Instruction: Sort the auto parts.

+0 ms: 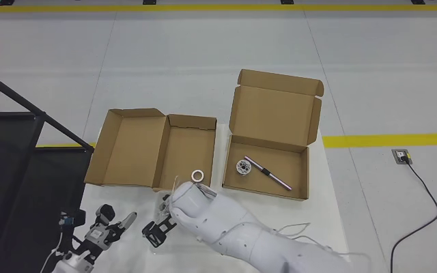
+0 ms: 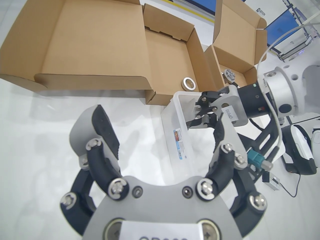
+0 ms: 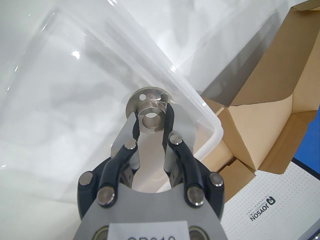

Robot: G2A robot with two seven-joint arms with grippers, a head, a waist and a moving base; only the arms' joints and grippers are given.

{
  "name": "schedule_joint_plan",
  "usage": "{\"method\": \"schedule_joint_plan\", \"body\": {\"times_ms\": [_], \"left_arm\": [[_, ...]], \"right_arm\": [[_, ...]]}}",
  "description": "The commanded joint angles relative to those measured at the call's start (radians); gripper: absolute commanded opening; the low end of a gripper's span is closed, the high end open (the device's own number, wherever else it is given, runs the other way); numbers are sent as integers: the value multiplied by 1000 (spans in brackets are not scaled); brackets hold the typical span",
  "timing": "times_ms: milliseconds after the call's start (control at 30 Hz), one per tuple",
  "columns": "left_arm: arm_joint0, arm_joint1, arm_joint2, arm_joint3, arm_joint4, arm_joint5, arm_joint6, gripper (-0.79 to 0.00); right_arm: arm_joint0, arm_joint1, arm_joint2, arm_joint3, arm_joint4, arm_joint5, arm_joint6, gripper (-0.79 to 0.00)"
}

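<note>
White arm shells (image 1: 259, 239) — black jaws, silver plates (image 3: 155, 213), bright screws (image 3: 86, 178).

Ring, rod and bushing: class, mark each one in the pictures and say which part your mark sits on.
ring (image 2: 184, 84): left wrist view, on its metal band.
rod (image 1: 268, 173): top view, on the middle of its shaft.
bushing (image 3: 150, 106): right wrist view, on its sleeve, ahead of the flange.

Gripped inside clear bin (image 3: 215, 126): flanged metal bushing (image 3: 140, 100); flat in left box (image 1: 183, 149): ring (image 1: 198, 175); in right box (image 1: 290, 162): toothed hub (image 1: 243, 166), rod (image 1: 268, 173).
</note>
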Motion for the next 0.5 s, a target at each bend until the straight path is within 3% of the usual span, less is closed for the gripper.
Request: {"method": "schedule_joint_plan", "body": {"times_ms": [0, 467], "left_arm": [[-2, 0, 5, 2, 3, 0, 1, 0], [3, -4, 27, -11, -5, 17, 27, 0]], "right_arm": [[-9, 21, 10, -51, -10, -17, 0, -785], [-105, 170, 163, -354, -64, -73, 30, -785]]}}
